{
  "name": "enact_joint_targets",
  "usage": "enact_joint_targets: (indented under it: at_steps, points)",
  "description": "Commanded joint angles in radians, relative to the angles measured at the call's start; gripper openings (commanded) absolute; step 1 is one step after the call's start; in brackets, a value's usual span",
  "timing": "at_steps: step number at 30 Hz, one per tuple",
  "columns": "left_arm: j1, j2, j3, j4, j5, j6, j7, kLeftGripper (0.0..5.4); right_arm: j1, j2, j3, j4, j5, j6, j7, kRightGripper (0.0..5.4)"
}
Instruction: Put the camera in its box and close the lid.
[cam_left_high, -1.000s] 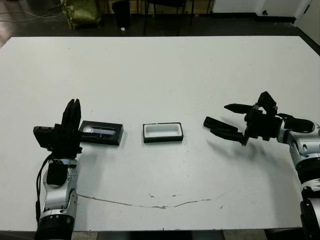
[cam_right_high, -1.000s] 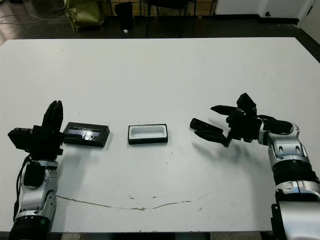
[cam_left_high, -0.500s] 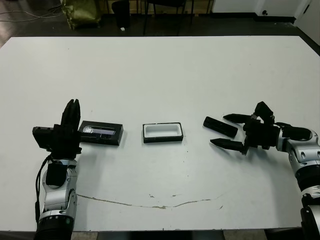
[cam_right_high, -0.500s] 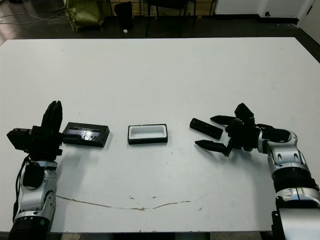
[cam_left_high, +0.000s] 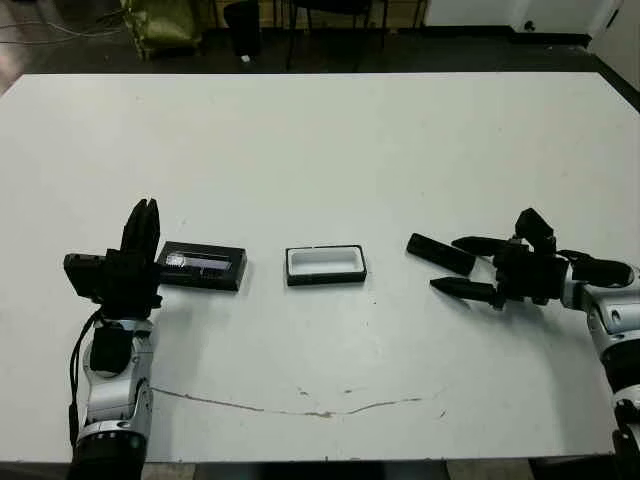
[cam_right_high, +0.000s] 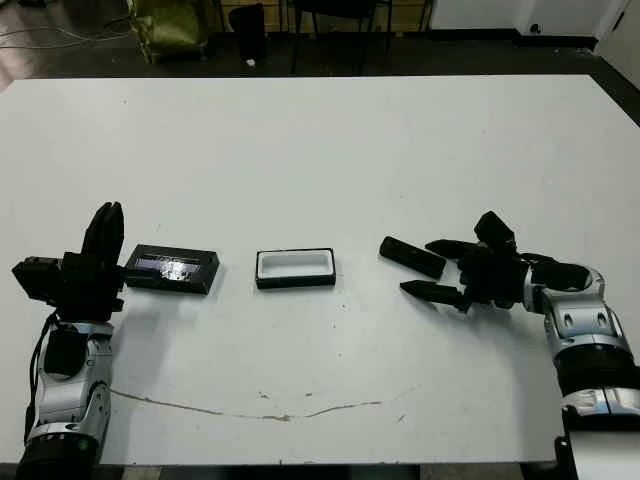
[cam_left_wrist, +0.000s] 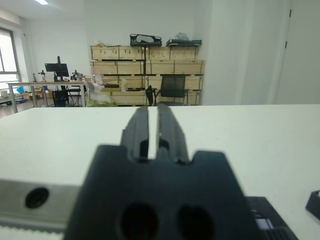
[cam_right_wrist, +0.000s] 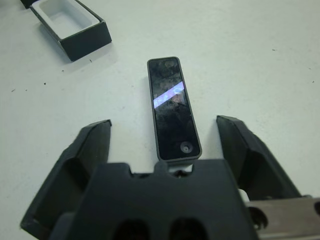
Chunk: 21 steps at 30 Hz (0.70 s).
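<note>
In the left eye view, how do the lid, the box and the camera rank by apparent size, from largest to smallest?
1. The lid looks largest.
2. The box looks a little smaller than the lid; the difference is slight.
3. The camera looks smallest, clearly slimmer than both.
All three lie at similar depth on the table.

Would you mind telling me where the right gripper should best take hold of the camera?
Across its two long edges near mid-length. The camera lies flat on the table, a slim bar pointing lengthwise between the open right gripper's fingers, so coming from its near end and closing on the narrow width looks the surest hold.
</note>
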Motion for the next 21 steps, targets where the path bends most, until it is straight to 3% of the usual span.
enact_joint_targets:
  at_steps: [1,5,12,17,21]
  points:
    - [0.039,0.005,-0.001,0.026,0.005,0.022,0.006,0.00,0.037,-0.016,0.007,-0.010,-0.012,0.028,-0.010,4.25]
    - [0.039,0.005,-0.002,0.024,0.012,0.024,0.011,0.00,0.052,-0.008,-0.001,-0.026,-0.008,0.028,-0.040,3.34]
    - [0.040,0.007,-0.004,0.023,0.020,0.020,0.015,0.00,0.042,0.009,0.004,0.024,-0.017,-0.087,-0.042,1.76]
    - [0.040,0.003,-0.003,0.024,0.006,0.023,0.009,0.00,0.028,0.006,0.017,0.046,-0.024,-0.102,-0.033,0.68]
    - [0.039,0.006,-0.005,0.031,0.015,0.016,0.012,0.00,0.018,0.003,0.027,0.071,-0.031,-0.138,-0.019,0.35]
